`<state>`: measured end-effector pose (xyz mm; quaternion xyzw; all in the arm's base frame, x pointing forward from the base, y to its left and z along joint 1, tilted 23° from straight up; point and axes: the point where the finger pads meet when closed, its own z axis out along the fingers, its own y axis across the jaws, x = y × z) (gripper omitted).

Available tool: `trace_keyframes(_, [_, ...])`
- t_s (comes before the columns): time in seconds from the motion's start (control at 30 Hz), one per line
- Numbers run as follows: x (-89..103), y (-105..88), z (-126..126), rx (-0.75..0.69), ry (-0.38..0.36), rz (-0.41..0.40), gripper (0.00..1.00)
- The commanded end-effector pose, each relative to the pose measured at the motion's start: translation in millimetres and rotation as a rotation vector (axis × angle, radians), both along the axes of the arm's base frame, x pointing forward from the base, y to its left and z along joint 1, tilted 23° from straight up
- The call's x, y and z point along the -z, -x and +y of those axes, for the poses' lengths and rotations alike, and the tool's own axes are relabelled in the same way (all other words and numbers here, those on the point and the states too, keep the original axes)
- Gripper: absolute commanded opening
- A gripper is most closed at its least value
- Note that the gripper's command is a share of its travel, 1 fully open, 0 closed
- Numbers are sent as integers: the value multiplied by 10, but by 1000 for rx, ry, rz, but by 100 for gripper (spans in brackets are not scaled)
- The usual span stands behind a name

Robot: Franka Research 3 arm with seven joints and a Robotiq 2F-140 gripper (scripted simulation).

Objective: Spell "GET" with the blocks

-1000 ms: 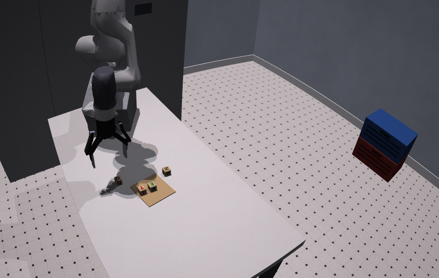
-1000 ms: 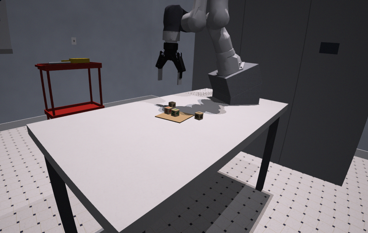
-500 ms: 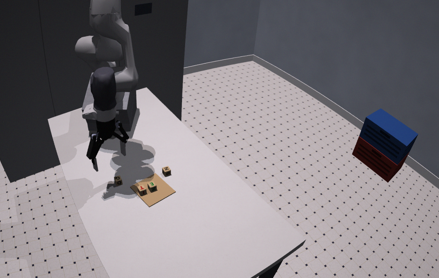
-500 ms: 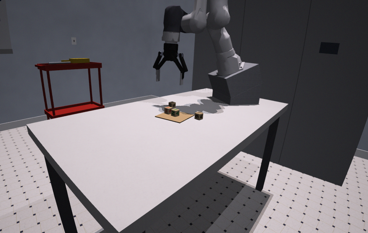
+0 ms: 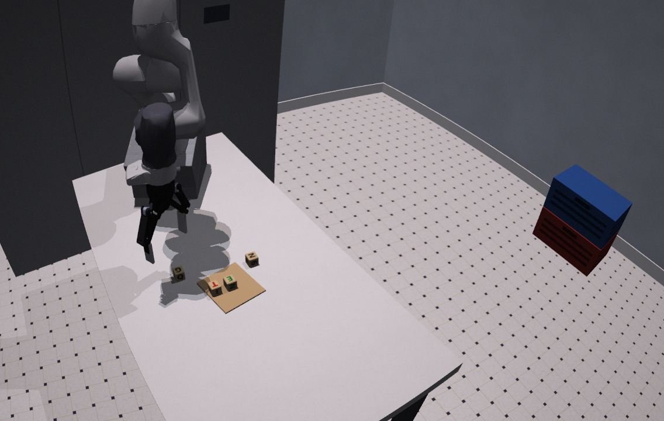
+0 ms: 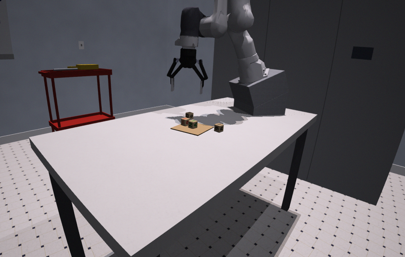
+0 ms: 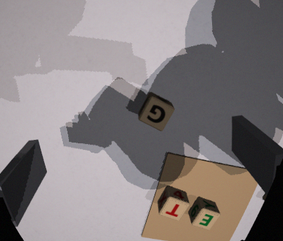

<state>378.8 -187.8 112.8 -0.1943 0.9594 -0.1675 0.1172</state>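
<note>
Your gripper (image 6: 186, 84) hangs wide open and empty, high over the table. Below it the G block (image 7: 156, 112) sits off the mat (image 7: 231, 185), just beside T (image 7: 175, 206). Likely light and rigid: pinch two opposite side faces.

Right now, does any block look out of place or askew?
Yes. The G block lies off the mat, on the bare table, turned askew to the T block and E block. The N block also sits off the mat.
</note>
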Motion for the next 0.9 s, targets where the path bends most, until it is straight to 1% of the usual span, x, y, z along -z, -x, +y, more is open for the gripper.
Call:
trace_keyframes(0.0, [16,-10,15,-129,40,34,100])
trace_keyframes(0.27, [44,-17,30,-262,79,71,100])
trace_keyframes(0.33, [44,-17,30,-262,79,71,100])
trace_keyframes(0.37, [54,-19,36,-304,91,82,100])
trace_keyframes(0.83, [110,-28,74,-538,158,143,100])
trace_keyframes(0.87, [110,-28,74,-538,158,143,100])
